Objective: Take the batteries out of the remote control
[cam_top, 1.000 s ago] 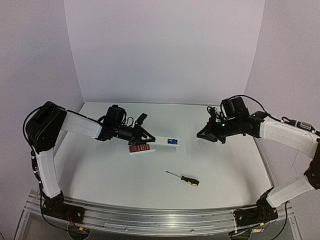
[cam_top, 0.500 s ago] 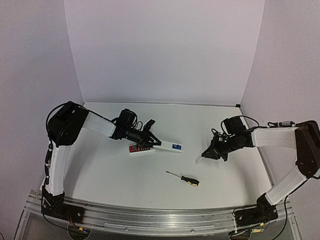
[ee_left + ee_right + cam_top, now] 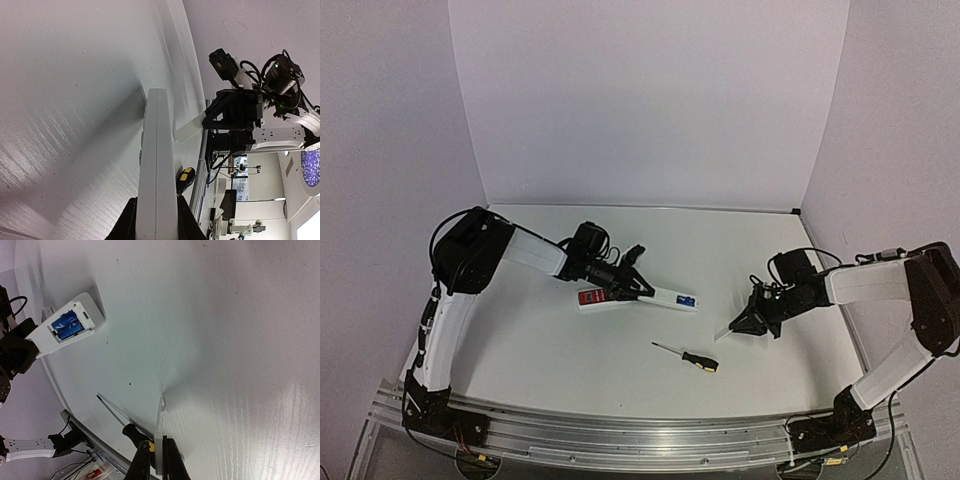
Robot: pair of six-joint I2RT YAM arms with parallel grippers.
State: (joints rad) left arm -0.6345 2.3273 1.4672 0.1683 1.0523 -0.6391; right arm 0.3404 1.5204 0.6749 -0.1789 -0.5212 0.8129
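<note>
Left pincer (image 3: 642, 290), pinching the remote control (image 3: 672, 297), has shifted toward the screwdriver (image 3: 687, 356); right pincer (image 3: 740, 325), pinching a cover (image 3: 159, 436), too. White surface (image 3: 570, 350), pale walls (image 3: 650, 100).

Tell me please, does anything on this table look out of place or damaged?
The white remote has its cover off, pinched in the right gripper, so two blue batteries lie exposed. The left gripper holds the remote by one end. Nothing looks spilled or broken.
</note>
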